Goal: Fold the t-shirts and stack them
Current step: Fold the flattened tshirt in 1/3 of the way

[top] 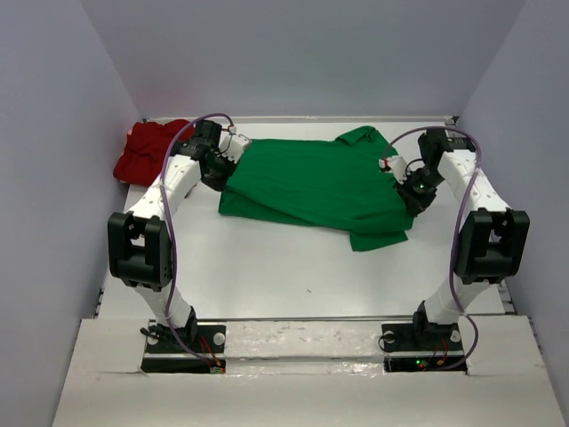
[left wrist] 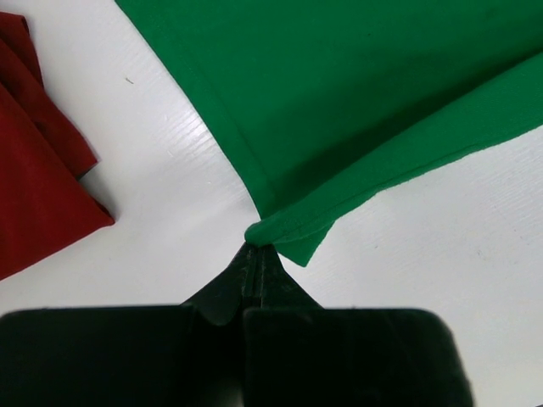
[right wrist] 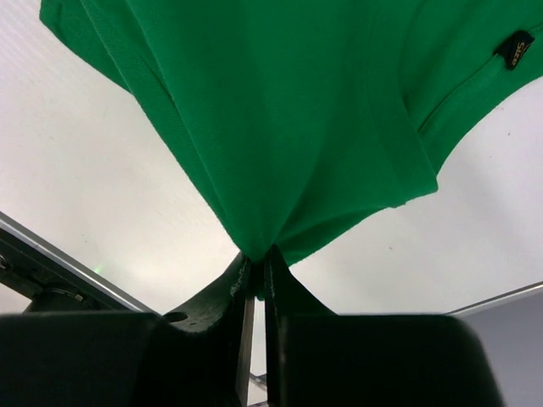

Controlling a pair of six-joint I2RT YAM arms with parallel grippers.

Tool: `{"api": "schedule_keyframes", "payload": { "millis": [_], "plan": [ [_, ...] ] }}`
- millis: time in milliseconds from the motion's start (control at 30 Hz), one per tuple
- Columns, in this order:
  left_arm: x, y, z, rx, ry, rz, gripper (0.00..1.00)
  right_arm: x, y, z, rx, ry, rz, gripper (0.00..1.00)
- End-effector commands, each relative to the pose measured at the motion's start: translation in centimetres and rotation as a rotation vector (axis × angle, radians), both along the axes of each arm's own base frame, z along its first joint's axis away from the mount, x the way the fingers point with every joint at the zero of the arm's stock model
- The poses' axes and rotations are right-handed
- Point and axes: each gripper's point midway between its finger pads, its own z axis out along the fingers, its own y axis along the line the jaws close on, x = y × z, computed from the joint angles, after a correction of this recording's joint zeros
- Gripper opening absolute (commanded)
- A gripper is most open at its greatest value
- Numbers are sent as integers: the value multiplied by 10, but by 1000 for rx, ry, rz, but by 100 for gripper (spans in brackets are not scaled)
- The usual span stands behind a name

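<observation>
At the near edge of the table (top: 293,276) you have both arm bases bolted side by side, each arm reaching away from you toward the far half.

Further in lies the green t-shirt (top: 311,182), spread wide across the table between the two grippers, one sleeve pointing back toward the near edge on the right side.

Your left gripper (top: 228,163) sits at the shirt's left edge. In its wrist view the left gripper (left wrist: 257,251) has its fingers pressed fully together on a bunched corner of the green t-shirt (left wrist: 356,93) — the hem fans out from the tips across the table.

Your right gripper (top: 397,171) is at the shirt's right side. From its wrist camera the right gripper (right wrist: 257,259) is likewise clamped on a pinch of cloth, only a thin slit between the fingers, and the green t-shirt (right wrist: 280,110) spreads away from the tips. A small black label (right wrist: 515,48) shows on the fabric at the upper right.

Farthest out, the red t-shirt (top: 147,151) sits folded in the far left corner, apart from the green one. The left wrist view shows the red t-shirt (left wrist: 34,186) with bare white table between the two.
</observation>
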Motion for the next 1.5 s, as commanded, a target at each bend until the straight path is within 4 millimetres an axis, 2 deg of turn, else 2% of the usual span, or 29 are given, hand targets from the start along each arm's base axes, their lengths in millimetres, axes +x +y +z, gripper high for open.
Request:
{"api": "schedule_keyframes", "payload": {
  "millis": [0, 33, 100, 133, 200, 233, 300, 367, 433, 467, 600, 733, 867, 933, 1067, 1467],
  "plan": [
    [-4, -3, 14, -13, -31, -23, 0, -4, -10, -3, -42, 26, -30, 16],
    [-4, -3, 14, -13, -30, -25, 0, -5, -12, -6, -55, 30, -33, 26],
    [-5, -3, 13, -12, -27, -26, 0, -10, -15, -11, -70, 48, -38, 35],
    [-4, -3, 14, -12, -30, -26, 0, -12, -15, -13, -73, 47, -42, 42],
    [-4, -3, 14, -13, -28, -27, 0, -12, -16, -10, -78, 18, -42, 59],
    [-4, -4, 15, -15, -31, -28, 0, -6, -16, -2, -80, -40, -47, 74],
    [-2, -5, 17, -22, -32, -29, 0, 0, -18, 10, -88, -114, -59, 79],
    [-1, -6, 18, -26, -31, -29, 0, 0, -15, 16, -71, -137, -48, 77],
    [-1, -6, 20, -27, -36, -29, 0, -9, -4, 22, -15, -112, -3, 72],
    [-1, -6, 20, -24, -34, -29, 0, -24, -2, 21, 0, -49, 6, 63],
    [-2, -6, 17, -26, -28, -30, 0, -51, -1, 9, 6, 70, 36, 48],
    [-2, -6, 13, -26, -24, -32, 0, -77, -1, -12, 7, 177, 63, 42],
    [-3, -6, 11, -25, -18, -34, 0, -83, -3, -27, 4, 216, 84, 47],
    [-3, -7, 8, -27, -6, -36, 0, -83, -4, -34, 2, 239, 86, 52],
    [-6, -6, 2, -22, 8, -38, 0, -81, -2, -45, 12, 267, 87, 56],
    [-13, -3, -4, -12, 18, -37, 0, -65, 6, -69, 51, 305, 84, 56]
  ]
}}
